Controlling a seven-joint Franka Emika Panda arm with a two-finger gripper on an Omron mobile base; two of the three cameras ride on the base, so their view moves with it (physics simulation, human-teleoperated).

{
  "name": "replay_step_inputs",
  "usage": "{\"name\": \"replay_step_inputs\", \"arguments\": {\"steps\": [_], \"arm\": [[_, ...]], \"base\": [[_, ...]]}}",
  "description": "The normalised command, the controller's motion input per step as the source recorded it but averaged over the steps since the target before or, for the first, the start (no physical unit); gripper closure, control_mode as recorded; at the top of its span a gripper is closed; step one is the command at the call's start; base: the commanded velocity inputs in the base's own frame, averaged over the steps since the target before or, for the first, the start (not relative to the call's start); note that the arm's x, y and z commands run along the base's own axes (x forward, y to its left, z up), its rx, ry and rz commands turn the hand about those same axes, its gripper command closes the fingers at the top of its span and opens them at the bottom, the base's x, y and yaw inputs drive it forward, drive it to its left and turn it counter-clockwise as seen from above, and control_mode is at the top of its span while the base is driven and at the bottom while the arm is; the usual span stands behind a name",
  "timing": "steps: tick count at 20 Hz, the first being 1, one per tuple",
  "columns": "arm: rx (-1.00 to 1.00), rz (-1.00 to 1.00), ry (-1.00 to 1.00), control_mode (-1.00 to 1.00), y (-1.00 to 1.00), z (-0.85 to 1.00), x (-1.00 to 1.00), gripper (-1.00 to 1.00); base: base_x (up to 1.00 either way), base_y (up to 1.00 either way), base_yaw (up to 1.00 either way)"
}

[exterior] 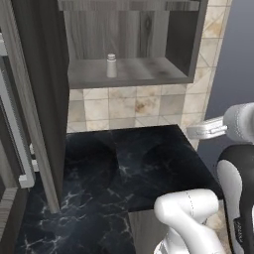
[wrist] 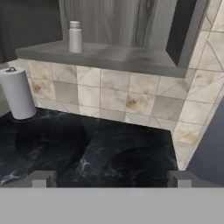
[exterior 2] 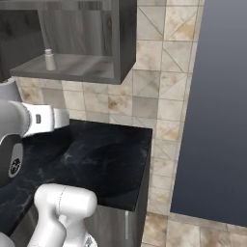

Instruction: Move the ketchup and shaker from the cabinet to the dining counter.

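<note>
Jaws apart on the gripper (wrist: 111, 178) over the black marble tabletop (wrist: 105, 148), shaker (wrist: 75, 37) upright in the open cabinet (wrist: 131, 57), paper towel roll (wrist: 17, 92) left.

Even, soft, flat rendered light in all 3 views, with no visible lamp and no hard glare. The black counter (exterior: 149, 158) carries broad, soft round dark patches of shadow, seen in the left base view and again in the hand view. The open cabinet (exterior: 129, 74) is dimmer at its inner side walls than on its lit floor, and the shaker (exterior: 111, 66) throws almost no shadow there. The tiled wall (exterior 2: 144, 96) is a bright surface, evenly lit. All pictures are low in resolution and slightly soft, with blurred tile joints and marble veins. Straight edges stay straight toward the frame borders; nothing is selectively out of focus
</note>
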Motion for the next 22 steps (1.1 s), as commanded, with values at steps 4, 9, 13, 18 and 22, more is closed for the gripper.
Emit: {"name": "replay_step_inputs", "arguments": {"steps": [4, 9, 13, 18, 22], "arm": [[0.02, 0.13, -0.11, -1.00, 0.00, 0.41, -0.01, -1.00], [0.03, 0.02, -0.04, -1.00, 0.03, 0.38, 0.02, -1.00], [0.02, 0.00, -0.02, -1.00, 0.16, 0.33, 0.12, -1.00], [0.00, 0.00, 0.00, -1.00, 0.24, 0.26, 0.13, -1.00], [0.00, 0.00, 0.00, -1.00, 0.31, 0.02, 0.26, -1.00]], "base": [[0.00, 0.00, 0.00], [0.00, 0.00, 0.00], [0.00, 0.00, 0.00], [0.00, 0.00, 0.00], [0.00, 0.00, 0.00]]}}
